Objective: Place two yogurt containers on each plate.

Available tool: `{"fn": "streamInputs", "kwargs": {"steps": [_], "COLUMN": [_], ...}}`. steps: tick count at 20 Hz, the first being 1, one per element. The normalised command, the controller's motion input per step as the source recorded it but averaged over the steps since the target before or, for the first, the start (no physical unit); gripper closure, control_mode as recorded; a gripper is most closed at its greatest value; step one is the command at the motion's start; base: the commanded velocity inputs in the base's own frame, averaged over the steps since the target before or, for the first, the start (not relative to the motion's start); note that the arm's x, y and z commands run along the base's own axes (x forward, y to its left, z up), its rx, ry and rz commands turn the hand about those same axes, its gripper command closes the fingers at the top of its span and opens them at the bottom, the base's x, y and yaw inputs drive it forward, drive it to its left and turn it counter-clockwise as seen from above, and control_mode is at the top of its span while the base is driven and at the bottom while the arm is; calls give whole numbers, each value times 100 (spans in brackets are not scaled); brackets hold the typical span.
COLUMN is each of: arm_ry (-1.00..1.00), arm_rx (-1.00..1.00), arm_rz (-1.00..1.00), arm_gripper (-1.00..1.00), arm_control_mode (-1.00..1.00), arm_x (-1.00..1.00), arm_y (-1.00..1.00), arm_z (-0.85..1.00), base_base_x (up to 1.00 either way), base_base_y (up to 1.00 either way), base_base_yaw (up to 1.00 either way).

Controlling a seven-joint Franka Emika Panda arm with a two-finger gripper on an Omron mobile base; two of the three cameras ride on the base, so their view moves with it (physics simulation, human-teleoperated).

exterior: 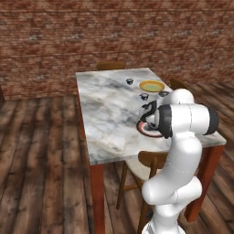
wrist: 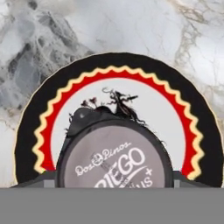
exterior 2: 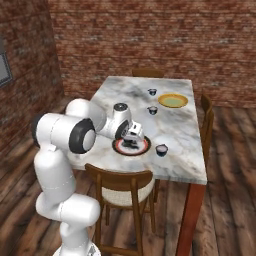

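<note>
Step in hand: delivery of a first yogurt container [wrist: 114,155] to the red-rimmed plate [exterior 2: 118,148]; no cup lies on either plate yet, as far as can be judged.
Gripper [exterior 2: 132,143]: low over the red-rimmed plate, its two tips flanking the container in the hand view; apparently closed on it, though actual contact cannot be confirmed.
Next move calls for: lowering the cup upright onto the plate centre, then opening the gripper wide before lifting straight off (a skewed lift may tip it).
Held container: round, dark-walled, flat pale foil lid with printed lettering.
Red-rimmed plate: flat disc; black edge, zigzag red band, white centre with a dark drawing.
Worktop [exterior: 109,114]: polished grey-white veined marble on red-brown legs.
Loose cup [exterior 2: 161,149]: just beside the red-rimmed plate.
Farther cups: one [exterior 2: 152,110] mid-worktop, one [exterior 2: 152,92] beyond.
Yellow plate [exterior 2: 173,101]: glossy, greenish centre, near the far edge.
</note>
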Motion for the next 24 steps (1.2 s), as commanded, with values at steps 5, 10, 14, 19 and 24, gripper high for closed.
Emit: {"fn": "streamInputs", "kwargs": {"steps": [5,10,14,19,24], "arm_ry": [0,0,0,0,1], "arm_rx": [0,1,1,3,1], "arm_rz": [0,0,0,0,0], "arm_gripper": [-100,-100,-100,-100,-100], "arm_control_mode": [-100,-100,-100,-100,-100], "arm_x": [7,0,13,12,0], "arm_y": [-1,-6,-12,-83,-100], "arm_z": [-1,24,19,25,0], "base_base_x": [0,0,0,0,0], "base_base_y": [0,0,0,0,0], "base_base_yaw": [0,0,0,0,0]}}
